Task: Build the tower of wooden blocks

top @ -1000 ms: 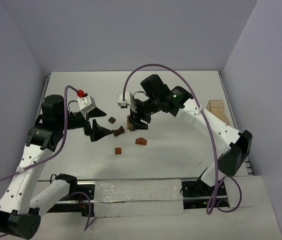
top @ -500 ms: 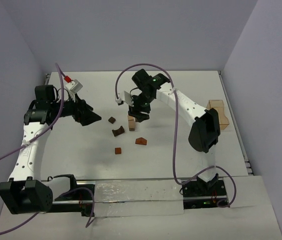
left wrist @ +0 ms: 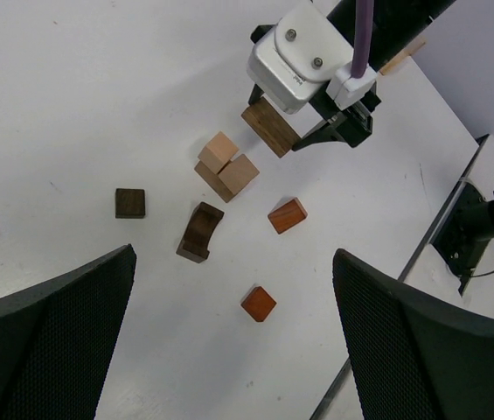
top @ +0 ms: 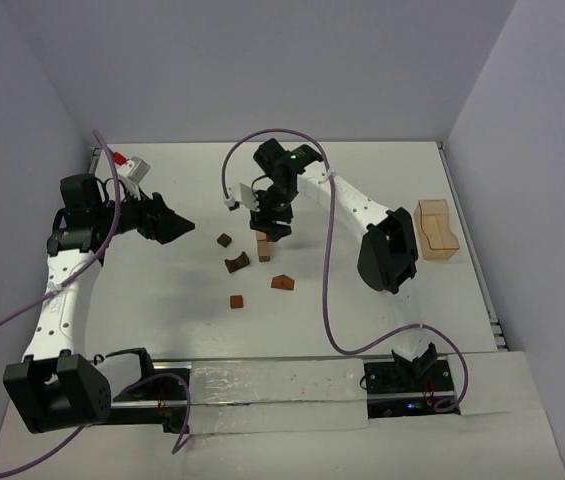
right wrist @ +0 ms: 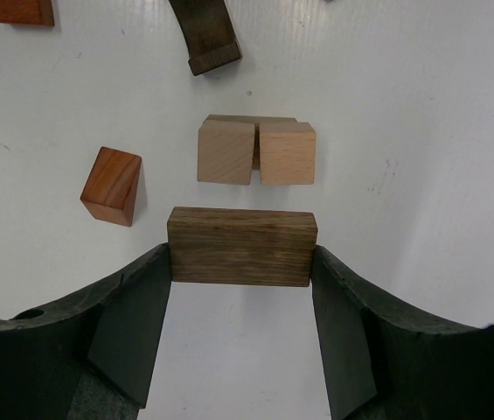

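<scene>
Tower of small light-tan wooden blocks (right wrist: pixel 255 150) stands near the middle of the white surface (top: pixel 362 300), with two cubes side by side on top. The right fingers (right wrist: pixel 133 324) grip a dark brown rectangular wooden block (right wrist: pixel 242 247) by its short ends, just below the tower in the right wrist frame and apart from it. The left fingers (left wrist: pixel 54 341) are spread wide and hold nothing. A dark arch-shaped wooden block (left wrist: pixel 199 231) lies near the tower.

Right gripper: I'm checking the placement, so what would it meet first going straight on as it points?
Probably the pair of light blocks, just past its held dark plank; depth is unclear.
</scene>
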Robot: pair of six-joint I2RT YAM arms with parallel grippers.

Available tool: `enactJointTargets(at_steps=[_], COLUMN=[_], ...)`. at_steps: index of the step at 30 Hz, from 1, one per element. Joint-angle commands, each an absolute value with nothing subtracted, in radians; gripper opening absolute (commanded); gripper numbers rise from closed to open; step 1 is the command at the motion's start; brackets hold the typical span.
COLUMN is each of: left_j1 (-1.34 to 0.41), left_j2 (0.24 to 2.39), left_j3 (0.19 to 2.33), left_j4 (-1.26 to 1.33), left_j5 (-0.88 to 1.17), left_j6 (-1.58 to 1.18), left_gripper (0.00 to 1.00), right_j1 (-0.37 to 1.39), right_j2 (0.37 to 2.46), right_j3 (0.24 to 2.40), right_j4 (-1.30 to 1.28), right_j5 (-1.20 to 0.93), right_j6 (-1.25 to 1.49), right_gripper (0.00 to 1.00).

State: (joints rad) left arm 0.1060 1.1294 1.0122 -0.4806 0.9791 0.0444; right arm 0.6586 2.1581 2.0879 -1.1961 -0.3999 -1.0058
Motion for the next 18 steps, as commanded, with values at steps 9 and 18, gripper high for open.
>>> enactJointTargets(at_steps=[9, 18], left_j1=[0.133, 0.135], left_j2=[1.154, 1.16], left_j3=[1.06, 1.055], left_j4=[-0.392, -0.381], left_j5=[0.955, 0.949], left_j6=[-0.025, -0.03], left_gripper=[0.99, 0.99], right_j1=[0.685, 0.696], right_j2=[2.207, 2.236], right_j3=[2.115, 2.126], right_j4=[-1.172, -1.153], right_j5=[-0.38, -0.382], right_j6=[-1.018, -1.007], right_gripper=[0.3, 0.31])
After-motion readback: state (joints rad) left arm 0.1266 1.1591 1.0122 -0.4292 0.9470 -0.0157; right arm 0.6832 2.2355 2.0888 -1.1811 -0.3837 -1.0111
